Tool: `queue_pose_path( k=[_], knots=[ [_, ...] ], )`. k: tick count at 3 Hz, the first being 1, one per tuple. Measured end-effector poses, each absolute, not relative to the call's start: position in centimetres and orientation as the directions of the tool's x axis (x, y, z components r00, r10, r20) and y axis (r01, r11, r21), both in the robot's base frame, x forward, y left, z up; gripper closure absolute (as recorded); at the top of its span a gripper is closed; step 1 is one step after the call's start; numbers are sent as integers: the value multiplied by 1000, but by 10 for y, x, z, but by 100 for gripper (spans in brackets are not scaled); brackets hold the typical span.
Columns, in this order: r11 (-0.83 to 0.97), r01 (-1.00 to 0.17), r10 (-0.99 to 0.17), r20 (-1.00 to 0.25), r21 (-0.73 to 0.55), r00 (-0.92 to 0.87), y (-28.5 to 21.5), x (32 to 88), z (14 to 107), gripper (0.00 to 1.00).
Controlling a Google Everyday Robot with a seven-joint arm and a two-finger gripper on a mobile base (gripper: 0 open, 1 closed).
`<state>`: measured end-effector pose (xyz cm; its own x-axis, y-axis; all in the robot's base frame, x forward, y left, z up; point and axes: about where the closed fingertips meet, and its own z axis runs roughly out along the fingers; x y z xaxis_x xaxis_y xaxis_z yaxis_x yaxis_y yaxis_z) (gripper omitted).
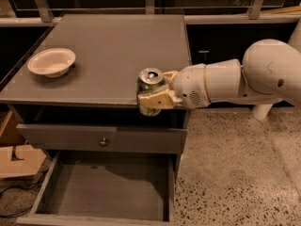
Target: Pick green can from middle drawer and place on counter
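The green can (149, 82), with a silver top and pull tab, is held upright in my gripper (154, 97) at the front edge of the counter (113, 51), right of its middle. The gripper's pale fingers (155, 100) are shut around the can's body. The can's base hangs just in front of and slightly below the counter's front edge. The middle drawer (106, 187) is pulled open below and shows a bare grey floor. The white arm reaches in from the right.
A white bowl (51, 61) sits on the counter's left side. A shut drawer front with a small round knob (103, 141) is above the open drawer. Cardboard (14, 157) lies at the left. Speckled floor (235, 173) is at the right.
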<state>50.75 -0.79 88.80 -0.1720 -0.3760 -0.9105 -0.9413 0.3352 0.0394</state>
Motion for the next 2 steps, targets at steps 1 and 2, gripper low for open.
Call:
queue_pose_path(
  k=[1,2],
  knots=[
    [331,-943,-381,-908,38,-171,-11,517,902,100],
    [340,-940,-386,-904,42,-181,-14,564,951,100]
  ],
)
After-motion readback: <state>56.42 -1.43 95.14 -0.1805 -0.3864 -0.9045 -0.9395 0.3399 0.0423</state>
